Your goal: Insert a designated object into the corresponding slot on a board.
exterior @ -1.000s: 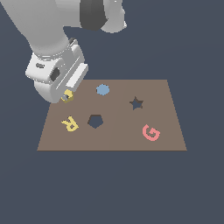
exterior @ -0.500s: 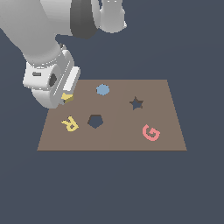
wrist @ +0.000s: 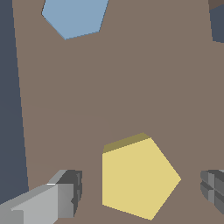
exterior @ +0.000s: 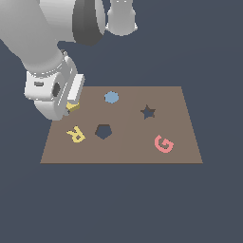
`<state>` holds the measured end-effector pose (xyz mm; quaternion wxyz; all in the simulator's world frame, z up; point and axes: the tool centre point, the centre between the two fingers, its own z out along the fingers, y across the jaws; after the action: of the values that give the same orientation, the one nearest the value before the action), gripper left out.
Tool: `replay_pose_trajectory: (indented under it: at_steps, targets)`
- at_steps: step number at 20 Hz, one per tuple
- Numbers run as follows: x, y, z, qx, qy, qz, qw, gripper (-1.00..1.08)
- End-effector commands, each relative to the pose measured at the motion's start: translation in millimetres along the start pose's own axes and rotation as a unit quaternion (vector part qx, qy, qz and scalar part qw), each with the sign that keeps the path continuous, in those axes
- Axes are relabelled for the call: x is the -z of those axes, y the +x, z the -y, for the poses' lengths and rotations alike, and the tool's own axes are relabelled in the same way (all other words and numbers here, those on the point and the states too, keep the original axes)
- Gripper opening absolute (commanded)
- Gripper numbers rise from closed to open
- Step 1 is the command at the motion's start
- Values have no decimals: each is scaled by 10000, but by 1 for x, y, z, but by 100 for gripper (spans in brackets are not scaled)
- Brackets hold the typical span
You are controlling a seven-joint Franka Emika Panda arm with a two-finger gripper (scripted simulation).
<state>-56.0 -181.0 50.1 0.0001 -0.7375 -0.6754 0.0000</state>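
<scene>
Straddling yellow pentagon block (wrist: 135, 177), gripper (wrist: 140, 192) wide open, holding nothing; pentagon slot (exterior: 103, 131) in board (exterior: 128, 152) empty.

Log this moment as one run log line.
stage: pre-grasp | pincer: open, fingers straddling thick yellow pentagon block, not touching | dark pentagon slot: empty | flat brown board
</scene>
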Motion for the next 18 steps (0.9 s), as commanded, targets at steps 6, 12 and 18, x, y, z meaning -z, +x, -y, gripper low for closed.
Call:
replay_pose_trajectory:
  at_steps: [6, 12, 18]
  targets:
    - [-12, 0, 0, 14, -1, 1, 10000, 100]
    - [-20, 0, 0, 24, 0, 1, 10000, -100]
    - [-20, 0, 0, 24, 0, 1, 10000, -100]
